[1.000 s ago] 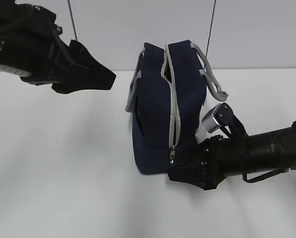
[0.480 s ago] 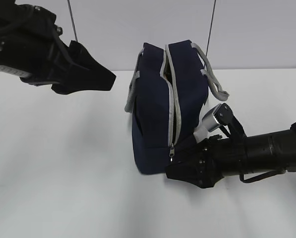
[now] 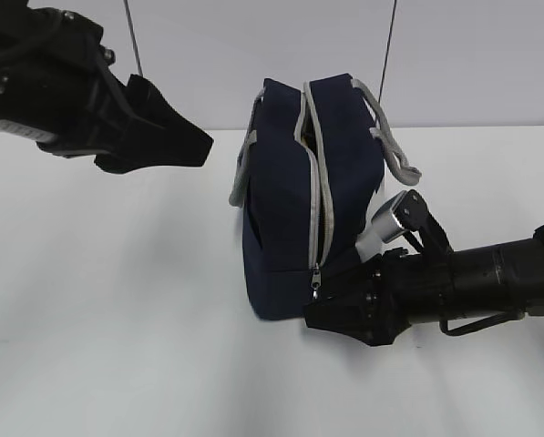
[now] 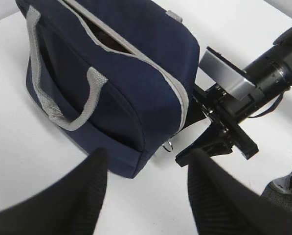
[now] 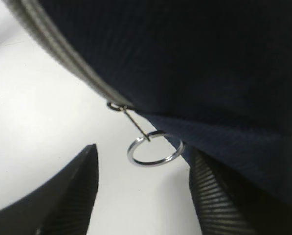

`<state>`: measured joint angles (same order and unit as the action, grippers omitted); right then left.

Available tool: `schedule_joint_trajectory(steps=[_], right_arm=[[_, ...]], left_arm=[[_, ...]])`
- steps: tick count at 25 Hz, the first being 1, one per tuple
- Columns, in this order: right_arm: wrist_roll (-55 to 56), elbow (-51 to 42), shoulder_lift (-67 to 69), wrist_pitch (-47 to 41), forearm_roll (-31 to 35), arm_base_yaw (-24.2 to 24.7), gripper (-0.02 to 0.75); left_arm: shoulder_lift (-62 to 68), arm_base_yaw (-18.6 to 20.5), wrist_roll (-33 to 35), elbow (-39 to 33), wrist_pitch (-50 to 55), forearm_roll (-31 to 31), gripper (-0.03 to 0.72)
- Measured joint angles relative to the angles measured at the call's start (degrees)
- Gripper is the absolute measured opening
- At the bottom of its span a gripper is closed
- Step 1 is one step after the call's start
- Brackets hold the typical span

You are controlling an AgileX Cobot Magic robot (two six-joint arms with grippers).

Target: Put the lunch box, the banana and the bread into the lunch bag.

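My right claw [image 5: 141, 188] lies low, open and empty, around the zipper ring [image 5: 154, 148] of the navy bag [image 3: 299, 200], partly unzipped.

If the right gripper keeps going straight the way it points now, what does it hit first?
Most likely the zipper pull ring, hanging between the open fingers of the right gripper. Just behind it is the navy wall of the lunch bag. How far off the ring is cannot be told.
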<state>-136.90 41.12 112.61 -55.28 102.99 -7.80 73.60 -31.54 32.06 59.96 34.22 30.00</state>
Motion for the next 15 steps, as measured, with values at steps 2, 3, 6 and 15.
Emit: schedule_joint_trajectory(steps=[2,3,6,15], right_arm=[[0.0,0.0,0.0,-0.4,0.0,0.0,0.443],[0.0,0.0,0.0,-0.8,0.0,0.0,0.444],[0.0,0.0,0.7,-1.9,0.0,0.0,0.462],[0.0,0.1,1.9,-3.2,0.2,0.0,0.482]], left_arm=[[0.0,0.0,0.0,0.0,0.0,0.0,0.38],[0.0,0.0,0.0,0.0,0.0,0.0,0.38],[0.0,0.0,0.0,0.0,0.0,0.0,0.38],[0.0,0.0,0.0,0.0,0.1,0.0,0.38]])
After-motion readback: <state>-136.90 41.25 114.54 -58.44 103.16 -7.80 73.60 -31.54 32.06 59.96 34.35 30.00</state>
